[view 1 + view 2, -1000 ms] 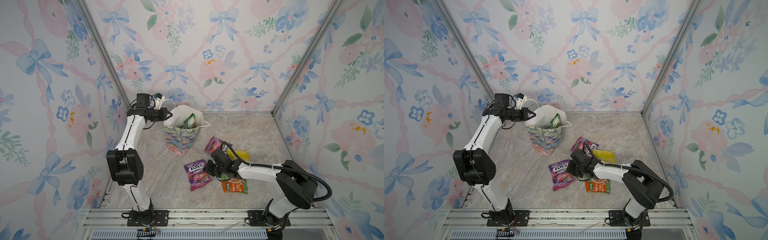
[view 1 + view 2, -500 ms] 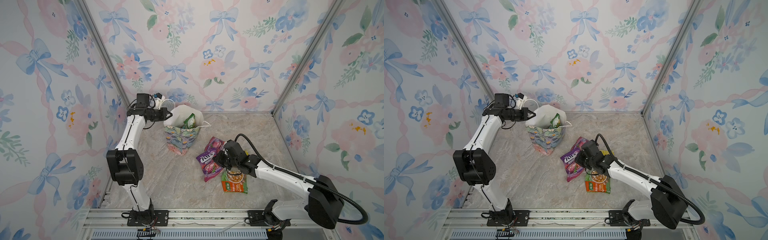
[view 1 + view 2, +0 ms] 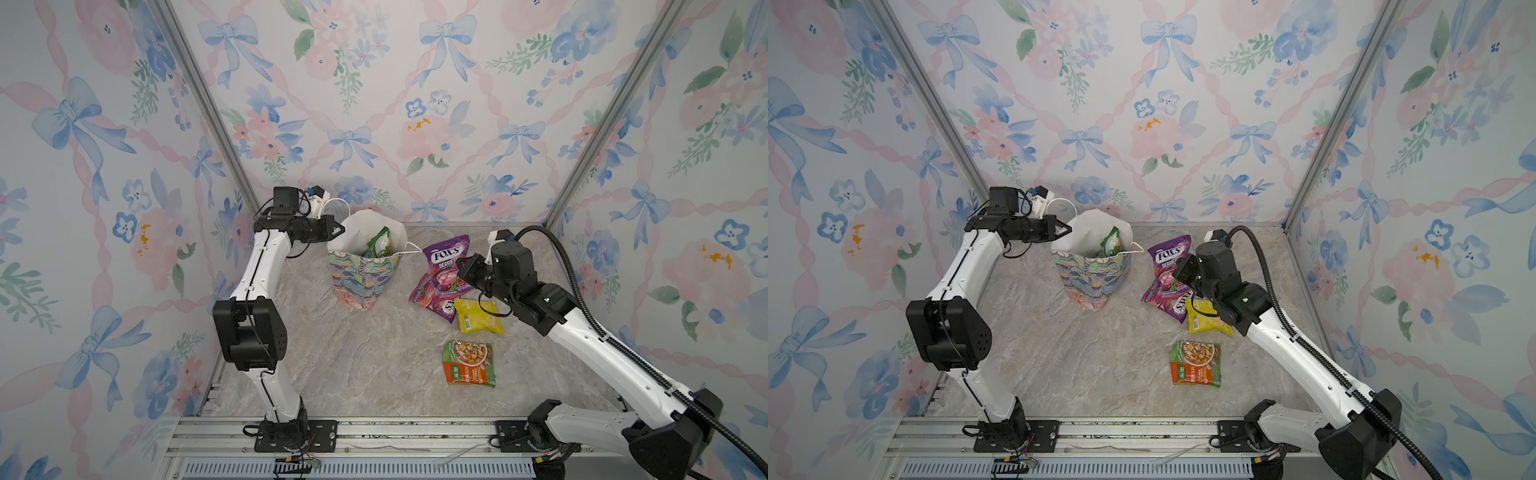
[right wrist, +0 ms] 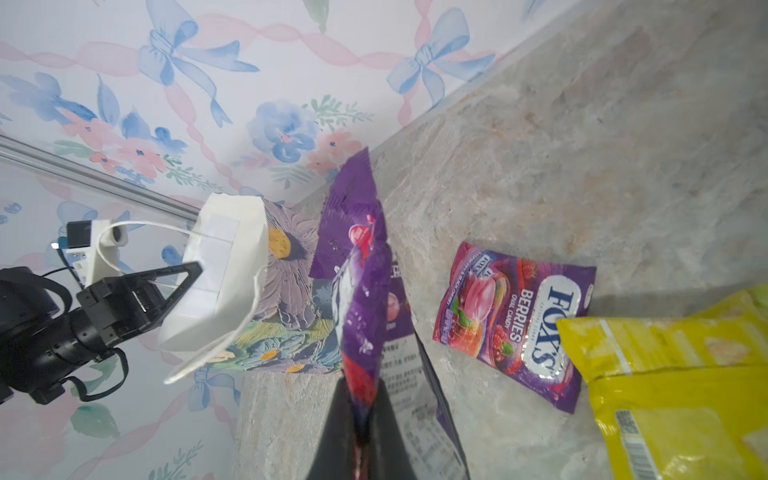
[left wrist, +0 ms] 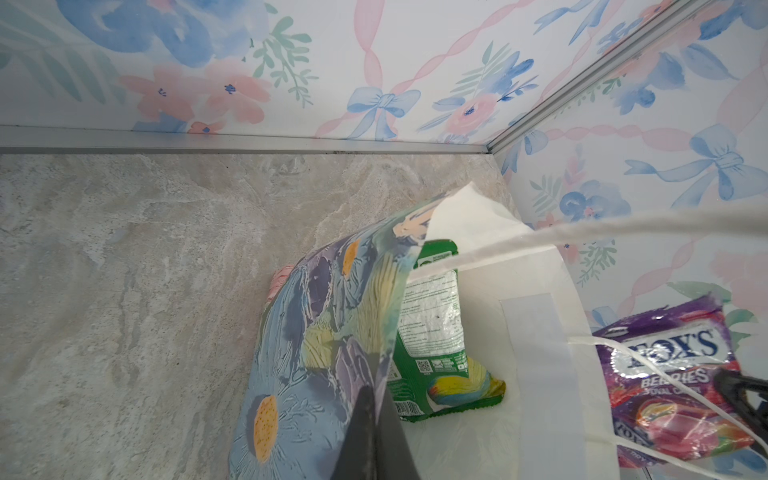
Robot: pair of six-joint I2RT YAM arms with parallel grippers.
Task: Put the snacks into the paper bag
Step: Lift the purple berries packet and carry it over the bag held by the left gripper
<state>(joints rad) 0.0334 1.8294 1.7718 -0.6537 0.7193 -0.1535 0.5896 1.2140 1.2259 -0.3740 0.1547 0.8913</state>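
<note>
- Left tool [image 3: 337,229] pinches the paper bag [image 3: 363,278] rim, holding it open on the worktop [image 3: 353,365].
- Right tool [image 4: 362,411] grips a purple packet [image 3: 445,254] beside the bag; lift it over the rim before releasing.
</note>
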